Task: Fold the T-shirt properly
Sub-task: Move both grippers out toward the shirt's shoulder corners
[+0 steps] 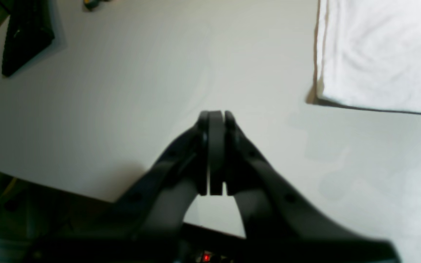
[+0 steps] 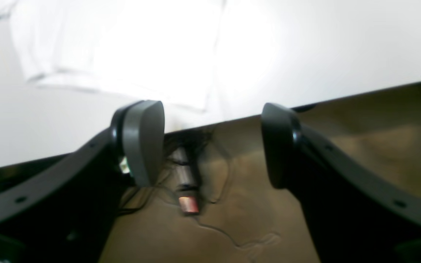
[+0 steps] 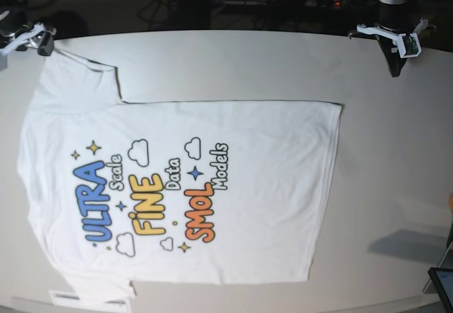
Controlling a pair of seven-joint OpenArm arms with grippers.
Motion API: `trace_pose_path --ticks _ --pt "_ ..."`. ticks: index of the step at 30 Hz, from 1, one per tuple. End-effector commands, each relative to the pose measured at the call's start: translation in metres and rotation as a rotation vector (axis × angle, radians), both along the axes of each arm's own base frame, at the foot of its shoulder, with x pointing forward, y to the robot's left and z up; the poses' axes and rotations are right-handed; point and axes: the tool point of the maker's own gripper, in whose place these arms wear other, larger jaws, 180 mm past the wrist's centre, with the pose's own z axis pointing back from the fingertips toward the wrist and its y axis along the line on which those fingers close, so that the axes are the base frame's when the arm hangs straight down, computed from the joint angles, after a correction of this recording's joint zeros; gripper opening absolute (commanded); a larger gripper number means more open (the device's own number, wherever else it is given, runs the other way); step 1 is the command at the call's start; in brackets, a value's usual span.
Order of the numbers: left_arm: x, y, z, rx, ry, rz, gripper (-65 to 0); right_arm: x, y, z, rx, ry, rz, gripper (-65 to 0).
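Base view, one T-shirt [image 3: 233, 185] spread print-up on one white table [image 3: 396, 150], two arms at the far corners, left gripper [image 1: 216, 116] pinched closed over bare tabletop, right gripper [image 2: 212, 142] spread wide, holding nothing.

We see only a corner of the T-shirt [image 1: 378, 54] in the left wrist view. The right wrist view overexposes it. The base view shows its lower sleeve whole.
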Motion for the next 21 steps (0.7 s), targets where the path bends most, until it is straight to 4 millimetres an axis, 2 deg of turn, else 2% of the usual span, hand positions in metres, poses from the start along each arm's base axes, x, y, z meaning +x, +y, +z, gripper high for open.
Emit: trace_pose_path --ticks 1,5,11,21 --pt "0.005 0.001 0.011 0.018 -0.039 -0.011 -65.0 0.012 -0.001 0.012 -0.004 -0.068 0.013 -25.1" --pt "0.007 0.001 0.012 0.018 -0.045 -0.011 -65.0 0.013 0.005 0.004 0.07 -0.088 0.005 -25.1" --pt "0.007 0.001 0.012 0.017 -0.046 -0.012 -65.0 0.0 0.009 -0.03 0.188 -0.025 -0.044 -25.1" --pt "0.007 0.001 0.012 0.017 -0.046 -0.012 -65.0 0.002 0.01 -0.032 0.193 -0.018 -0.028 -25.1"
